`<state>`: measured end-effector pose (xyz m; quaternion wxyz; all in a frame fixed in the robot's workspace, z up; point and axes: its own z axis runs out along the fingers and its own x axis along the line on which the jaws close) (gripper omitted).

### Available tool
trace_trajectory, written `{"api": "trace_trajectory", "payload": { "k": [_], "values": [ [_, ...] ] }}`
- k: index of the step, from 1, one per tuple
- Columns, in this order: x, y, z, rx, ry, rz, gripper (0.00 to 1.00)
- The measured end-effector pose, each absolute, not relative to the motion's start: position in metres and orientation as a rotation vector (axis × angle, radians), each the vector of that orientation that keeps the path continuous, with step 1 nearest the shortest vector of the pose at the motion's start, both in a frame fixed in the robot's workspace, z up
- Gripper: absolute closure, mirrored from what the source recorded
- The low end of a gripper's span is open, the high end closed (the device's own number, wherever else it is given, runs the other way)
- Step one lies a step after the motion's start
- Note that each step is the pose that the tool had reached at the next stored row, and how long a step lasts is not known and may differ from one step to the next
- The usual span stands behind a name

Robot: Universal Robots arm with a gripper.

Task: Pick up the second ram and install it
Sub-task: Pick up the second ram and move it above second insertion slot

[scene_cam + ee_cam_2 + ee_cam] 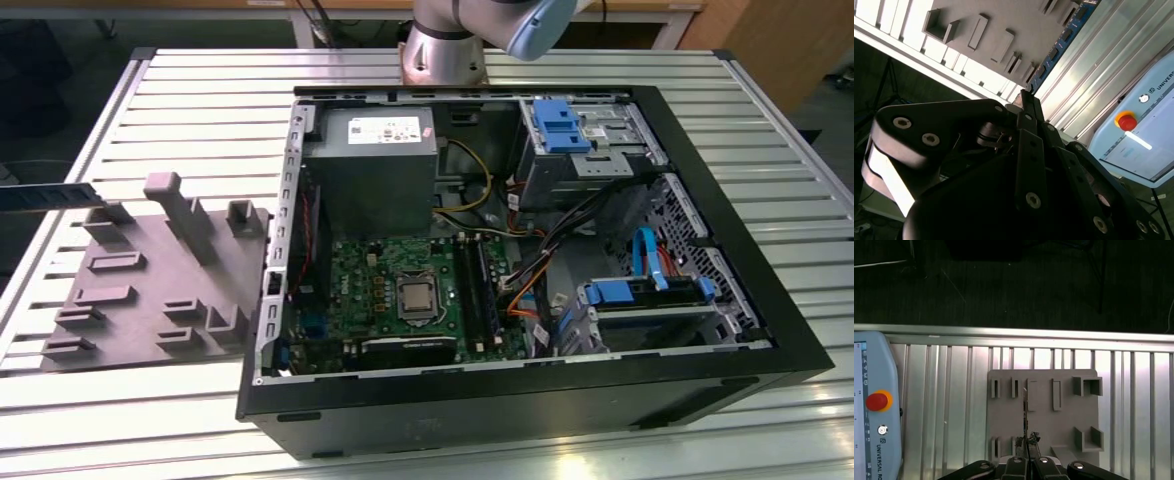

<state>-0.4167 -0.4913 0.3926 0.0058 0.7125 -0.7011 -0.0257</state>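
Observation:
The second ram is a thin dark blue board hanging in the air at the exterior view's left edge, above the far corner of the grey holder tray. My gripper is shut on it. In the first wrist view the ram shows edge-on over the tray's slots. In the second wrist view the ram sticks out past the gripper towards the tray. The open computer case lies at the exterior view's right, with the green motherboard and its long black slots.
A teach pendant with a red stop button lies on the slatted metal table beside the tray; its button is in the second wrist view too. Inside the case are a grey power supply, blue drive brackets and loose cables.

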Motion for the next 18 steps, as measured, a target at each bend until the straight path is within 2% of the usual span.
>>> {"api": "trace_trajectory", "payload": {
  "k": [18],
  "values": [
    [-0.4167,-0.4913,0.3994,2.230,-2.195,-0.081,0.88]
  ]
}}
